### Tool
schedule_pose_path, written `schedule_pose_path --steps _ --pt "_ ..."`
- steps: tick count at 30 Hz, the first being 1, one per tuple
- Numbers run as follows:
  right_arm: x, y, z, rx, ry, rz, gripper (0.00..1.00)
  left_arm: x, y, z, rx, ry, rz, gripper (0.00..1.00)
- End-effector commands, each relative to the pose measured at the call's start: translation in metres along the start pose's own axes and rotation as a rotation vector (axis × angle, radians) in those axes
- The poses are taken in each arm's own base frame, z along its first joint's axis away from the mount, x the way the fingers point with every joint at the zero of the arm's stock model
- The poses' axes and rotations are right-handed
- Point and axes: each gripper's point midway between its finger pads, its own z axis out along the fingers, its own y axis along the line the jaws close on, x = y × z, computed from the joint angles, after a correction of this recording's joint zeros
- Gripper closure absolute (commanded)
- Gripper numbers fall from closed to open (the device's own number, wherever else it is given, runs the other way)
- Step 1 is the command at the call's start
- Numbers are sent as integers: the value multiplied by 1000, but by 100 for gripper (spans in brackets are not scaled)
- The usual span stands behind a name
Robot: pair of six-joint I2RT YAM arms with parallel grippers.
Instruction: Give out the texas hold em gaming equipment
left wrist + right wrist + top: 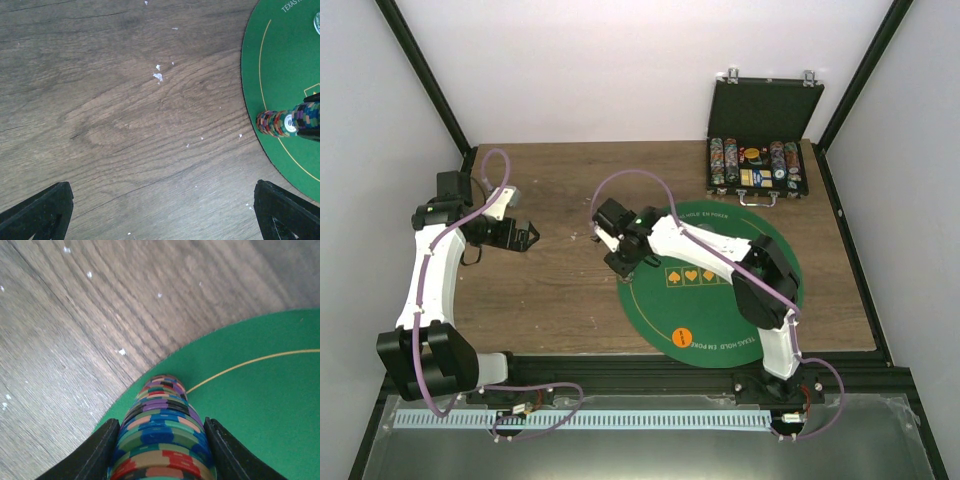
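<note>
The right jaws clamp a chip stack [161, 435] held upright, long axis running down from the wrist toward the mat [260, 410]; edges striped blue, purple, red and green. Farther left, the left jaws gape over the counter [125, 125].

chip roll [160, 440]: mat [655, 310] left edge | case [765, 105]: behind mat | single chip [682, 337]: mat near edge
</note>
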Motion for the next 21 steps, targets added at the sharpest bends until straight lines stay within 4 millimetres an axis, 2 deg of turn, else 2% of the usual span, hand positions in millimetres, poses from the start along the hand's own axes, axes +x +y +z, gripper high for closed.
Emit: schedule_pose_path --steps 1,4,7,10,17,21 --pt "-29 -4 -38 4 -93 7 99 -7 -3 -9 -11 -33 27 0" --pt "-27 -20 -48 17 -90 44 99 -6 -4 -9 -12 -31 27 0" --pt "-13 -55 -57 47 -88 124 99 -7 -4 -10 -13 -35 31 1" --pt "9 -96 -64 86 -84 207 99 -7 -4 -10 -13 -35 31 1" --pt "95 -195 -56 184 -29 469 99 -6 -6 -11 -9 -34 35 0" --pt "137 -241 -57 217 -47 628 99 -6 -6 -12 -5 -32 37 0"
